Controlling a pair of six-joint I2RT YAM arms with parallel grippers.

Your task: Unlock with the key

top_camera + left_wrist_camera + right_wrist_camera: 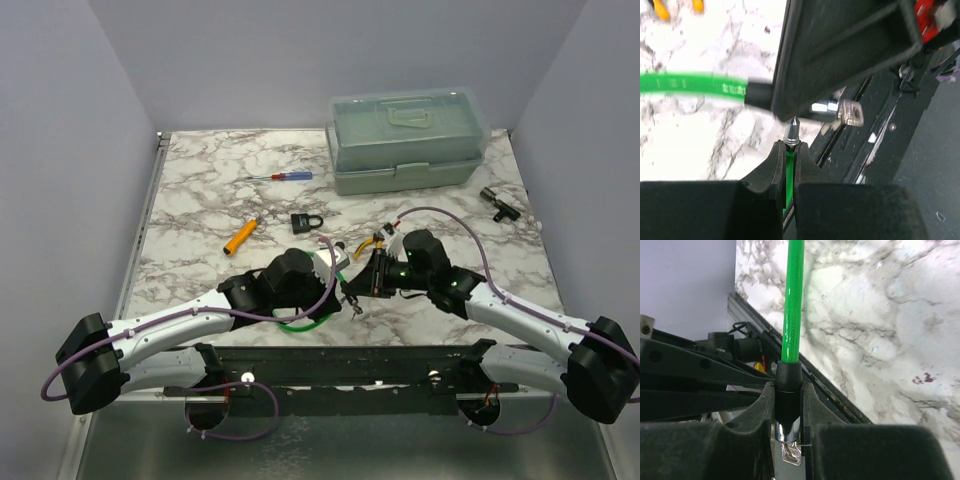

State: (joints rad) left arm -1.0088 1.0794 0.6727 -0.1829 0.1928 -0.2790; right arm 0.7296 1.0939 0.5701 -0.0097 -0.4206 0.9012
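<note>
A green cable lock (300,322) hangs between my two grippers above the near table edge. My left gripper (338,275) is shut on the cable's end, whose silver pin (791,131) sticks out past the fingertips (777,155). My right gripper (372,275) is shut on the cable's black barrel (788,405). The barrel has a chrome end from which a flat silver tab with a hole (792,455) protrudes; the tab also shows in the left wrist view (851,111). A black padlock (308,222) lies shut on the table just beyond both grippers. I cannot make out a dark-headed key.
A green toolbox (408,140) stands at the back. A red-and-blue screwdriver (290,176) and an orange-handled tool (241,236) lie to the left. Yellow-handled pliers (375,240) are partly hidden behind my right gripper. A small black T-shaped object (497,203) lies at the right.
</note>
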